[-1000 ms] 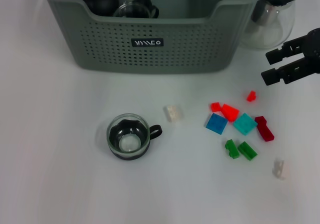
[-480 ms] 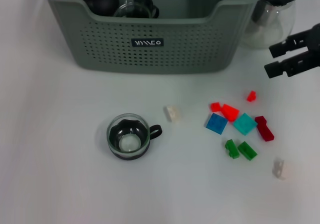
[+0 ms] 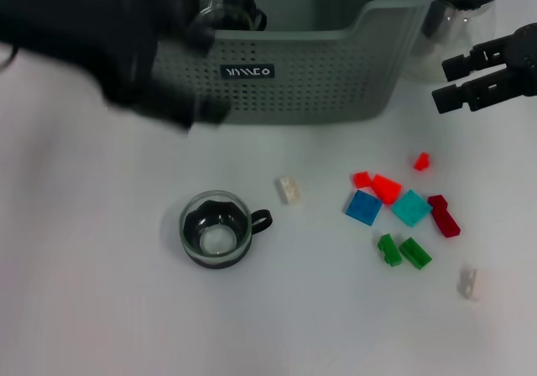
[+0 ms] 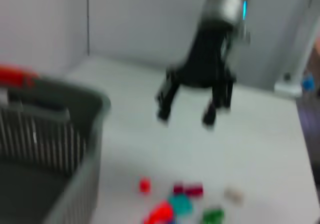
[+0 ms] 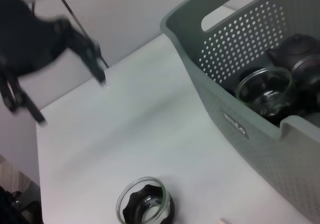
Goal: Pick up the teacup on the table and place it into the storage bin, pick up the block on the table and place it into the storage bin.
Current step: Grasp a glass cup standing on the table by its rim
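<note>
I log the storage bin (image 3: 277, 74) at 12 o'clock on the table (image 3: 101, 309): grey-green, perforated walls, rolled rim, black label with white lettering, holding a glass cup (image 5: 263, 90) and dark teapot (image 5: 295, 49). The left gripper (image 3: 159, 82) is a blur at 10 o'clock over the bin's front wall; finger state I cannot tell. The right gripper (image 3: 457, 80) hangs at 2 o'clock, fingers spread, empty. The teacup (image 3: 217, 228), clear glass with black base and handle, stands upright near centre. A whitish block (image 3: 289, 190) lies just beside it at 1 o'clock; coloured blocks (image 3: 401, 212) scatter at 4 o'clock.
</note>
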`<action>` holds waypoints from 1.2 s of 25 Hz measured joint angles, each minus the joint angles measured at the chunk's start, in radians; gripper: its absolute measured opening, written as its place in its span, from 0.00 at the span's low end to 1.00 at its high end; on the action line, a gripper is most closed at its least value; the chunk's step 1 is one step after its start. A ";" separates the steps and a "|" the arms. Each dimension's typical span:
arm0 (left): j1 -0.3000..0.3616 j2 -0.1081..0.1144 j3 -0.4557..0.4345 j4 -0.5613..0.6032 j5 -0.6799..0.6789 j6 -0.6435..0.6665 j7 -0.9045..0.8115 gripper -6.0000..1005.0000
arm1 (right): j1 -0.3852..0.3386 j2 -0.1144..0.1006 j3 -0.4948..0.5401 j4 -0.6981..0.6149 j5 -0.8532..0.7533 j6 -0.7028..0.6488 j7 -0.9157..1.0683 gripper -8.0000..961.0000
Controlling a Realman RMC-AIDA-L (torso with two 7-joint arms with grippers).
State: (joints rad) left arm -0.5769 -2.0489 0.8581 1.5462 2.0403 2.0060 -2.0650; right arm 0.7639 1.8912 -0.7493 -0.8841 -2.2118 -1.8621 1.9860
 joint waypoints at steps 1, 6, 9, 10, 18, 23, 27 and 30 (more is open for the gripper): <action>0.018 -0.006 0.023 0.010 0.030 0.000 0.012 0.85 | 0.001 0.001 0.000 0.003 0.000 0.004 -0.001 0.88; 0.047 -0.071 0.105 0.002 0.278 -0.059 0.060 0.84 | 0.005 0.007 -0.005 0.014 -0.003 0.021 -0.003 0.88; 0.033 -0.107 0.135 -0.047 0.404 -0.147 0.046 0.83 | 0.005 0.010 -0.005 0.014 -0.005 0.022 -0.003 0.88; 0.028 -0.113 0.149 -0.066 0.431 -0.173 0.030 0.83 | 0.004 0.010 -0.004 0.014 -0.005 0.022 -0.003 0.88; -0.007 -0.118 0.284 -0.219 0.510 -0.311 -0.061 0.80 | -0.008 0.011 -0.002 0.014 -0.006 0.023 -0.002 0.88; -0.009 -0.119 0.372 -0.257 0.523 -0.362 -0.082 0.79 | -0.013 0.011 -0.002 0.014 -0.006 0.023 0.000 0.88; -0.009 -0.121 0.457 -0.277 0.549 -0.413 -0.118 0.78 | -0.014 0.011 -0.003 0.014 -0.006 0.023 -0.001 0.88; -0.006 -0.121 0.521 -0.280 0.575 -0.450 -0.147 0.77 | -0.014 0.011 -0.004 0.014 -0.006 0.023 -0.002 0.88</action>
State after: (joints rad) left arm -0.5827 -2.1699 1.3794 1.2666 2.6148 1.5557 -2.2123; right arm 0.7498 1.9026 -0.7533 -0.8697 -2.2182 -1.8393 1.9842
